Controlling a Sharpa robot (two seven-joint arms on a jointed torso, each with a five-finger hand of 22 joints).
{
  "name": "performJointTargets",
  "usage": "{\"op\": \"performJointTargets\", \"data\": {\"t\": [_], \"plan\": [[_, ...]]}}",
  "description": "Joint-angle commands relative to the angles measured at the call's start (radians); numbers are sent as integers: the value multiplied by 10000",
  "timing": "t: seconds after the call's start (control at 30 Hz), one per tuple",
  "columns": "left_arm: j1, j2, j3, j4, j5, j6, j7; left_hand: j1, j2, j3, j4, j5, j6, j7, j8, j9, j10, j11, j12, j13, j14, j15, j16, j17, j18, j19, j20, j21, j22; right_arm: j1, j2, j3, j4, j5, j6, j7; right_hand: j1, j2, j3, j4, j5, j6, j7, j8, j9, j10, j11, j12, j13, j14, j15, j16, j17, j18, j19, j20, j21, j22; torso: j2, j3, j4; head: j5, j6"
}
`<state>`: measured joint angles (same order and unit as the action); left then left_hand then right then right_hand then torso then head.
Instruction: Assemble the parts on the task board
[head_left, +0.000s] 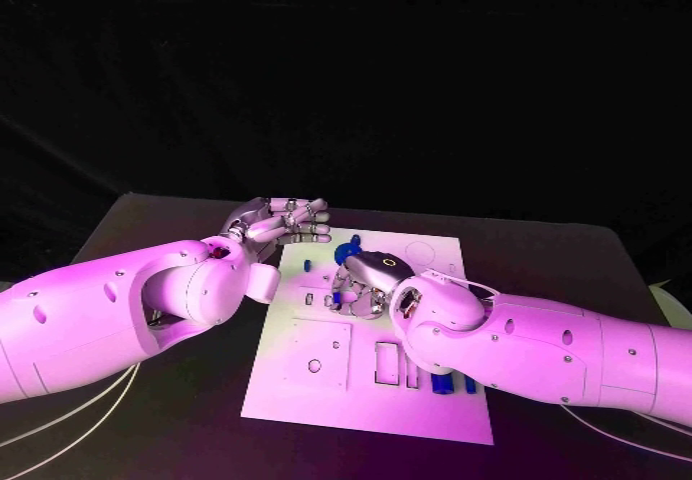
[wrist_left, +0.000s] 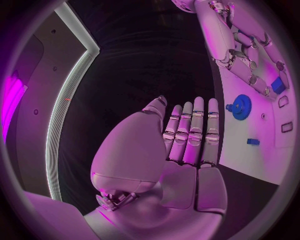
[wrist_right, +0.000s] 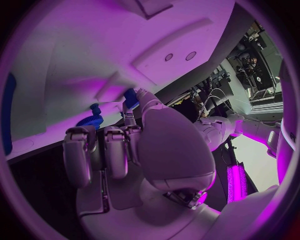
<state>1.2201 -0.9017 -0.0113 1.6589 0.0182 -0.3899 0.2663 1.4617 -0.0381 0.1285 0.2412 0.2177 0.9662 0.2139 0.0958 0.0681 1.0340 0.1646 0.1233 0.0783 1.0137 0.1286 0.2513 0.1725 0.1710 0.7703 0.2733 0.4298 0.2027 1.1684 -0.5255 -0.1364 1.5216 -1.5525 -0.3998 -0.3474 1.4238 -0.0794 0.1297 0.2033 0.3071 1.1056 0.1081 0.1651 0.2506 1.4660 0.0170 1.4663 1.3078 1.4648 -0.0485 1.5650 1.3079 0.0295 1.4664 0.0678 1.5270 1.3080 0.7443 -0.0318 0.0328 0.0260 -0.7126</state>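
R hand (head_left: 364, 285) is down on the task board (head_left: 310, 375), fingers pinching a small blue part (wrist_right: 130, 97); seat it squarely w/ light pressure. L hand (head_left: 277, 222) free, fingers straight, beside the board's far edge

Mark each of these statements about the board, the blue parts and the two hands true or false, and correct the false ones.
1. The left hand holds a blue part. False: its fingers lie straight and together with nothing in them, beside the task board.
2. The right hand is over the task board. True.
3. A blue gear lies on the board. True.
4. The task board is black. False: it is a white plate on a black table.
5. The right hand pinches a small blue part at its fingertips. True, as far as the right wrist view shows.
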Motion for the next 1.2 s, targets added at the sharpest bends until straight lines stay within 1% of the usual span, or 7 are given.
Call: {"op": "performJointTargets", "data": {"t": [0.03,0.17,0.27,0.37,0.67,0.9,1.2], "plan": [[9,7,7,26,9,208,25,122,-12,-3,-59,0,47,17,-38,3,40,13,-47,-14,-24,-14,-43,14,99,-68,27,45,12,-53,34,-36,-64,84,253,-24,-151,12,-17,74,-92,98,-176,-33,-29,151,-31,-31,1416,1060,-11,58,2629,-146,651,-64,-39,2217,3,0,-5,61,-2],[9,3,7,23,9,216,19,122,-12,-3,-59,0,47,17,-38,3,40,13,-47,-14,-24,-14,-43,14,99,-68,27,45,12,-54,49,-36,-98,106,302,-52,-282,-28,-60,139,-251,37,-139,-56,-35,120,5,-66,1386,1060,20,58,2629,-144,643,-41,-51,2211,4,-1,-12,50,-9],[9,7,7,15,9,232,12,122,-12,-3,-59,0,47,17,-38,3,40,13,-47,-14,-24,-14,-43,14,99,-68,27,45,12,-54,46,-37,-119,107,338,-78,-310,-48,-73,148,-297,23,-131,-59,-35,101,12,-87,1365,1060,28,58,2629,-140,635,-34,-62,2203,-1,0,-7,61,37],[9,10,7,9,9,234,10,122,-12,-3,-59,0,47,17,-38,3,40,13,-47,-14,-24,-14,-43,14,99,-68,27,45,12,-54,49,-37,-127,96,350,-96,-332,-70,-85,154,-323,9,-123,-63,-36,84,19,-106,1347,1060,33,58,2629,-136,624,-28,-75,2192,-4,5,-12,26,39],[9,14,7,-44,9,261,8,122,-12,-3,-59,0,47,17,-38,3,40,13,-47,-14,-24,-14,-43,14,99,-68,27,45,12,-55,42,-38,-99,16,260,-130,-389,-141,-119,167,-335,-68,-89,-96,-47,-6,47,-207,1245,1060,55,58,2629,-118,576,-9,-136,2144,-4,4,4,10,9],[9,10,7,-76,9,252,12,123,-15,1,-59,-2,47,24,-44,2,38,19,-56,-16,-33,-8,-54,16,95,-88,32,47,13,-55,29,-38,-64,-40,173,-183,-352,-114,-82,146,-276,-48,-101,-78,-38,-3,44,-201,1257,1060,61,58,2629,-121,585,0,-127,2154,-1,4,-7,-11,27],[9,1,7,-81,9,246,13,123,-15,1,-59,-2,47,24,-44,2,38,19,-56,-16,-33,-8,-54,16,95,-88,32,47,13,-55,-23,-38,-40,-84,238,-237,-340,-108,-71,139,-259,-44,-103,-73,-36,-1,42,-200,1260,1060,61,58,2629,-120,582,2,-131,2151,-1,3,6,-19,9]]}}
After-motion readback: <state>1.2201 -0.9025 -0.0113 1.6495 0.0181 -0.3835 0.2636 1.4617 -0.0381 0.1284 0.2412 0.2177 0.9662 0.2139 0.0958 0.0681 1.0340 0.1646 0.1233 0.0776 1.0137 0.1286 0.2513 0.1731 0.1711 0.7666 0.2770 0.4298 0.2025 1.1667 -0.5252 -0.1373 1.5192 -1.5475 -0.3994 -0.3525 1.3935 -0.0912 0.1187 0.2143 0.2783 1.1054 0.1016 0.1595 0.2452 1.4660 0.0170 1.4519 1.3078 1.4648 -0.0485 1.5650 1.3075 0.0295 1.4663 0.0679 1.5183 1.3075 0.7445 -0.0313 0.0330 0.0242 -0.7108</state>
